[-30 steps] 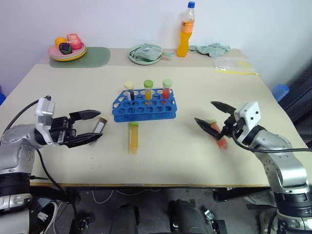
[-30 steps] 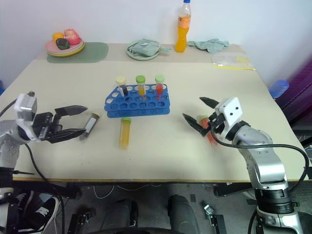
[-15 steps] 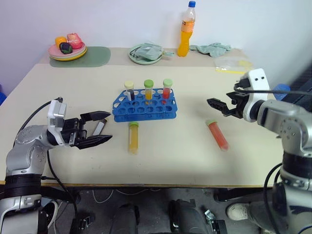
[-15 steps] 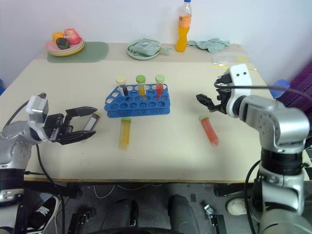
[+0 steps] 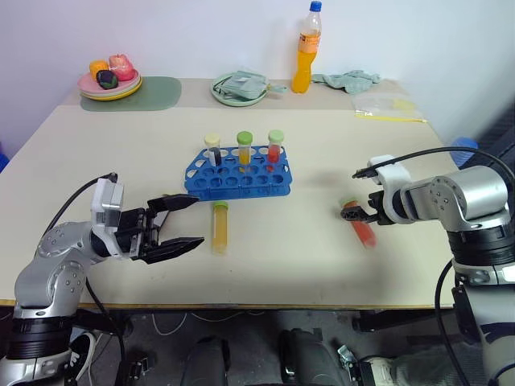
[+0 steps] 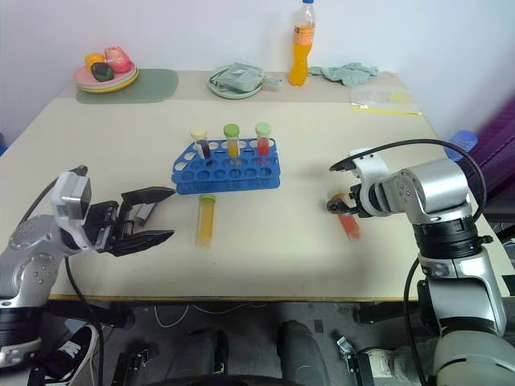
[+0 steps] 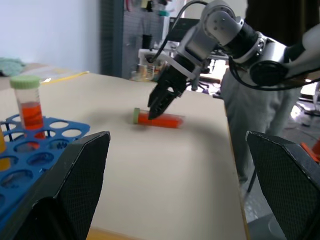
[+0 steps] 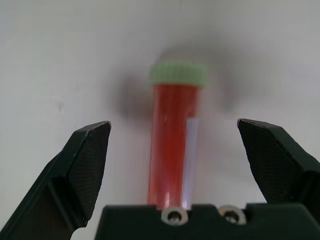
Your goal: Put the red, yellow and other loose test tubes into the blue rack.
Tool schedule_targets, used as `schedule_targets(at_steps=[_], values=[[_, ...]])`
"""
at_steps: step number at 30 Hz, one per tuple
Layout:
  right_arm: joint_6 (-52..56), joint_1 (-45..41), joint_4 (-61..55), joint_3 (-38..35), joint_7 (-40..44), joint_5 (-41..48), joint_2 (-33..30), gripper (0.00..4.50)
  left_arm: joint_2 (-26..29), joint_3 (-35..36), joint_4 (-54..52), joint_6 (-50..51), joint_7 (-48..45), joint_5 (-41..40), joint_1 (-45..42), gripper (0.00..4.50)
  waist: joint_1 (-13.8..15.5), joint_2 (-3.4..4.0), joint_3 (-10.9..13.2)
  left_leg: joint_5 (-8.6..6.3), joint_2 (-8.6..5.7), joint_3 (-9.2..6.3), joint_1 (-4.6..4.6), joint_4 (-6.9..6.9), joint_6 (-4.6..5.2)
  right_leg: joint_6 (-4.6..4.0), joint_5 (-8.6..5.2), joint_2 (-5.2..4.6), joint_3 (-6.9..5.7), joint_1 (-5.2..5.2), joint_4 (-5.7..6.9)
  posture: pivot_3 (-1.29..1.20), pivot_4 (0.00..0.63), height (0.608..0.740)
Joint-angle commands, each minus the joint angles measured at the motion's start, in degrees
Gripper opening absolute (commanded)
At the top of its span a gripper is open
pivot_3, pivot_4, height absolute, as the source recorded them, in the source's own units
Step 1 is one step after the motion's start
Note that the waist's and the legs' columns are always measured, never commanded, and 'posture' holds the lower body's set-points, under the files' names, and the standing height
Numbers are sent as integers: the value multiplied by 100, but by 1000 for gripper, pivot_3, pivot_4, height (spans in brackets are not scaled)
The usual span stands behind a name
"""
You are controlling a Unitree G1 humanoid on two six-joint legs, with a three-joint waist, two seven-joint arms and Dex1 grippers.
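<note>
Along the table's far edge (image 5: 241, 80): plates (image 5: 110, 84), orange bottle (image 5: 306, 50), cloth (image 5: 348, 80).

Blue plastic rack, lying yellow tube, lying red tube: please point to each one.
blue plastic rack (image 5: 256, 183): left eye view, front wall.
yellow tube (image 5: 219, 232): left eye view, mid-body.
red tube (image 8: 171, 150): right wrist view, mid-body.

Left claw (image 5: 183, 223) wide open, pointing sideways; right claw (image 5: 352, 211) open, angled downward.

Dark tube (image 6: 143, 212) half hidden behind left end effector (image 6: 165, 214)
</note>
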Motion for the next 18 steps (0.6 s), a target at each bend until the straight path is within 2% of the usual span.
schedule_targets(at_steps=[1, 7, 9, 11, 15, 18], values=[[33, -221, 377, 129, 6, 162, -144, 4500, -15, 83, -409, 60, 187, -193, 101, 4480, 0, 1, 0, 0, 0, 0, 0, 0, 0, 0, 0, 0, 0, 0, 0, 0, 150, 740], [33, -377, 901, 204, -139, 316, 26, 4500, 15, 164, -712, 143, 438, -332, 325, 4480, 0, 0, 0, 0, 1, -1, 0, 0, 0, 0, 0, 3, 1, 0, -2, 0, 150, 740], [33, -309, 970, 205, -161, 300, 64, 3963, 67, 224, -802, 162, 477, -385, 430, 4500, -3, -2, -2, 0, 1, -1, 0, 0, 0, 0, 0, 3, 1, 0, -3, 0, 150, 740], [33, -292, 946, 221, -185, 213, 116, 3202, 133, 268, -794, 163, 481, -402, 473, 4500, -1, -2, -2, 0, 1, -1, -1, 0, 0, 0, 0, 3, 1, 0, -4, 0, 150, 740], [33, -385, 870, -36, -241, 104, 314, 1219, 198, 260, -732, 161, 503, -421, 422, 4500, -22, -3, -3, 0, 3, -1, 1, 0, 0, -1, -1, 6, 1, 1, -5, 0, 150, 740], [-276, -384, 466, -477, -164, 129, 551, 1219, 221, 206, -627, 149, 488, -389, 295, 4500, -33, -1, -2, 0, 6, -1, 2, -1, 0, -1, 0, 11, 1, 0, -5, 0, 150, 740]])
